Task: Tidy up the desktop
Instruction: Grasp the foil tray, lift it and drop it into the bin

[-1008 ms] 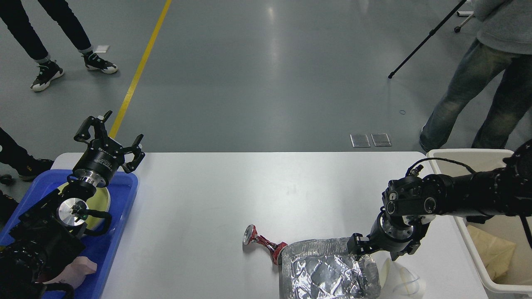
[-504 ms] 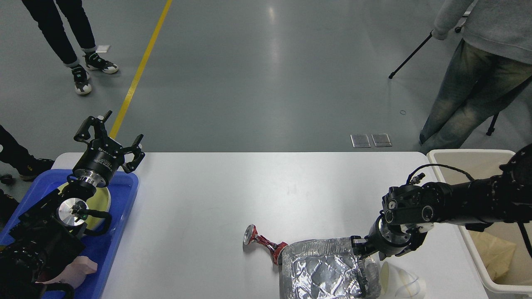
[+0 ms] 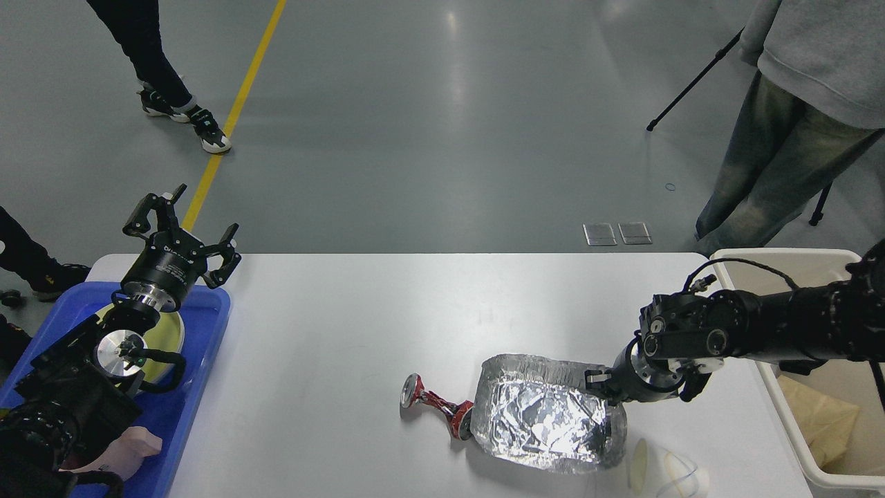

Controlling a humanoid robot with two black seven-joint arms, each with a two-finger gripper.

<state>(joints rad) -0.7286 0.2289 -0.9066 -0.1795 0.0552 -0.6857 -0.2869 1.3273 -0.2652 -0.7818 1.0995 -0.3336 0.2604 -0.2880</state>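
The right arm reaches in low from the right, its right pincer (image 3: 600,389) apparently clamped on the right rim of the crinkled foil tray (image 3: 546,415). The tray has since lifted and tilted, nudging the crushed red can (image 3: 434,404) leftward. The left pincer (image 3: 181,223) hangs open over the blue tray (image 3: 200,346). The white tabletop (image 3: 346,332) spans the near view.

Bright, even overhead light is filling the scene — pale streaks of glare are running down the glossy grey floor (image 3: 453,104). The foil tray (image 3: 546,415) is glinting hard and throwing a soft shadow onto the desktop (image 3: 359,332). Focus is holding sharp throughout — dark arms are losing detail.
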